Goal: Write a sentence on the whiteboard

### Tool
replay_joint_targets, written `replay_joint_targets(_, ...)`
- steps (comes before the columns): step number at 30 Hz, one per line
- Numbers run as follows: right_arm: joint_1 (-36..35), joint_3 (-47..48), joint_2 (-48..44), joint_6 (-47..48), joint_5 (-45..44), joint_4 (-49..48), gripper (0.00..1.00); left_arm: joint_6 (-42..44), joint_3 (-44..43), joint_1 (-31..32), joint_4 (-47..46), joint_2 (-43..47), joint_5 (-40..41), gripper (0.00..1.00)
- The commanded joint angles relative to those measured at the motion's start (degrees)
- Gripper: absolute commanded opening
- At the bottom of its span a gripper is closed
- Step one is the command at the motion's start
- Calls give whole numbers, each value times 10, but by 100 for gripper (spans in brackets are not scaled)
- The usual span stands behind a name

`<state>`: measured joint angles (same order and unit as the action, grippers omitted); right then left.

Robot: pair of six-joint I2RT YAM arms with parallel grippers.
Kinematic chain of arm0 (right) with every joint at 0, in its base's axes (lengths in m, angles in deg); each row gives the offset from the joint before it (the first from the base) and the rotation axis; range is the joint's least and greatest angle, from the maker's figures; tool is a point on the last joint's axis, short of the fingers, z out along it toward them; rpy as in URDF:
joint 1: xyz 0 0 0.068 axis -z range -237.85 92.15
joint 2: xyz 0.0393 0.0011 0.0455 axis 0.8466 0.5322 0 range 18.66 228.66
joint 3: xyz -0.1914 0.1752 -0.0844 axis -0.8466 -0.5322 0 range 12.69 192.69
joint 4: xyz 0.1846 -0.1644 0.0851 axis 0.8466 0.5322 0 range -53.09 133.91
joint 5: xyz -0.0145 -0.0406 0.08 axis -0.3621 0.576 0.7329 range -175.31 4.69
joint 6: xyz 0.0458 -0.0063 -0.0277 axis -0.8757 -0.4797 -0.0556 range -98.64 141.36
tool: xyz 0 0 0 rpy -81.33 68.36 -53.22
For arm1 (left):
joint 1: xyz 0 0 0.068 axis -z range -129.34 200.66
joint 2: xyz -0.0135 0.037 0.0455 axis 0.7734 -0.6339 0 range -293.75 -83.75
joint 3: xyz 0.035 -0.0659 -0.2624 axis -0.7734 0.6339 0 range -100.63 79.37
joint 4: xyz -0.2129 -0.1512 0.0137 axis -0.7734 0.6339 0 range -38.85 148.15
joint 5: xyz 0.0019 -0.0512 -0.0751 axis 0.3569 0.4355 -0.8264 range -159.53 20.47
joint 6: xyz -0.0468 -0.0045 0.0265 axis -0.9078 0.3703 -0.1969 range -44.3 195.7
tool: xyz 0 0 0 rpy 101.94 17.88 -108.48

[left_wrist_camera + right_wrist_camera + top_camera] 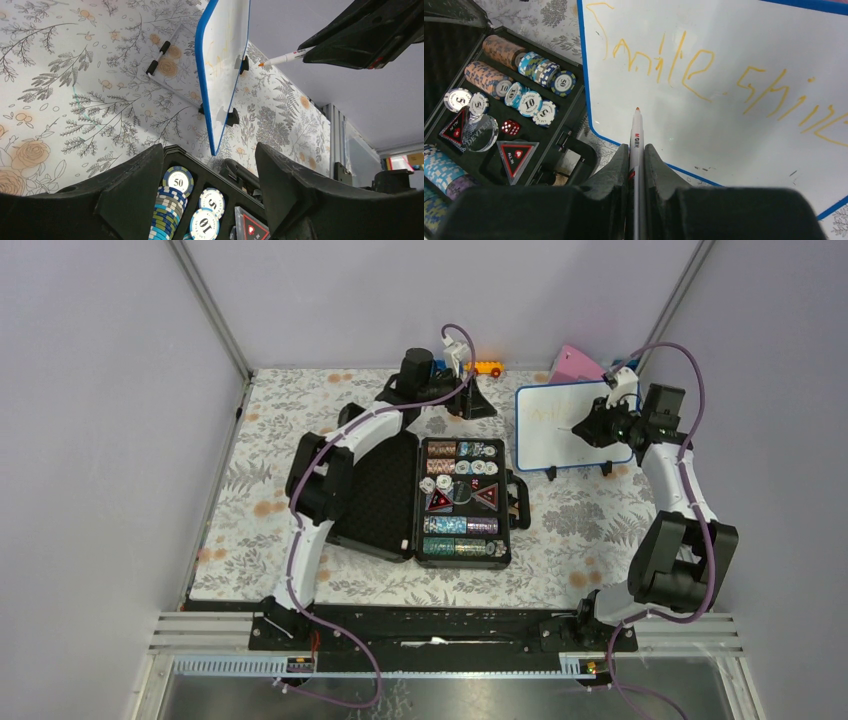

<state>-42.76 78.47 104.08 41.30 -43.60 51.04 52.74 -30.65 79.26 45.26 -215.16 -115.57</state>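
1. Plainly, the sentence [664, 55] is only partly readable. The right wrist view shows "Smile" and then "shin", with the frame edge cutting off what follows. From overhead it is a pale smudge.
2. It is written in thin yellow-orange strokes on the whiteboard [562, 425], which stands upright on its black feet at the far right of the floral tablecloth [260, 470]. The right arm covers the board's right edge in the overhead view.
3. The right gripper [637, 150] is clamped on a white marker [636, 135], whose orange tip sits just below "Smile". Whether the tip touches the board I cannot tell.
4. A pink wedge [578, 365] peeks out behind the board, mostly hidden.
5. Left of the board lies an open black case [385, 500] holding rows of poker chips [531, 102], red dice [511, 127], a clear disc [480, 132] and triangular plaques (their small print is hard to read).
6. The left gripper [209, 150] hangs above the case's far end with its jaws apart and nothing between them.
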Motion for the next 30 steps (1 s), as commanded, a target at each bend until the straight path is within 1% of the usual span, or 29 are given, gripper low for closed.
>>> replay_joint_targets(1,-13,-22,-5,-30,27,-62,0,-39,-28,-6,-39,-24,-34,71)
replay_joint_targets(6,-24,-26,11,-37,28,-73,0,-75,-72,-6,-57,-75,-64,64)
replay_joint_targets(10,-27,-35,14,-40,24,-89,0,-105,-110,-6,-70,-107,-88,63)
replay_joint_targets(16,-36,-37,26,-47,24,-107,0,-123,-143,-7,-80,-139,-94,62)
replay_joint_targets(24,-64,-48,37,-36,13,-119,0,-170,-128,3,-147,-153,-124,61)
replay_joint_targets(26,-68,-52,35,-33,18,-118,0,-170,-124,14,-149,-151,-133,61)
replay_joint_targets(30,-71,-64,21,-33,25,-115,0,-153,-114,28,-142,-142,-105,61)
